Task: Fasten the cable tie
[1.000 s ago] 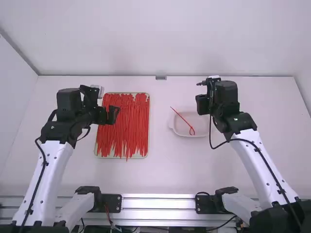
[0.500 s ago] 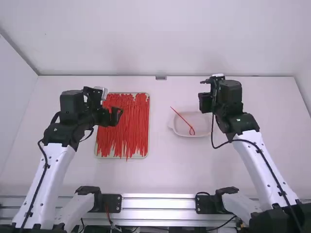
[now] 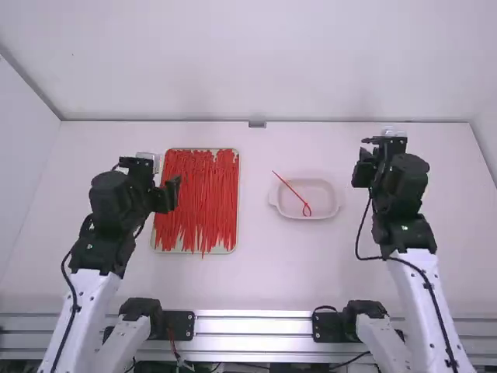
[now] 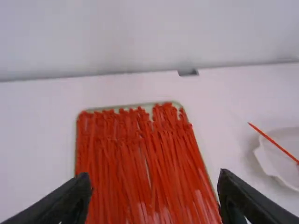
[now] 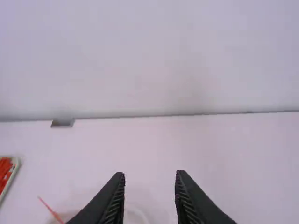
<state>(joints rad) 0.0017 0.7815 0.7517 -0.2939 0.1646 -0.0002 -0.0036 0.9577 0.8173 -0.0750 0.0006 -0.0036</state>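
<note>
Loose red cable ties point(image 3: 198, 200): heaped on a tray point(image 3: 237, 203) on the surface, long axes running away from the arm bases, just right of the nearer left end effector point(image 3: 168, 194), released wide; right end effector point(image 5: 150, 174), released and empty, beside white dish point(image 3: 330, 194) holding one looped tie point(image 3: 295, 194).

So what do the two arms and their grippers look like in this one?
Both arms have white links and black joints, with a thin black cable looping along each. The left gripper and right gripper are black, each with two tapered fingers; the right's show ridged inner faces.
</note>
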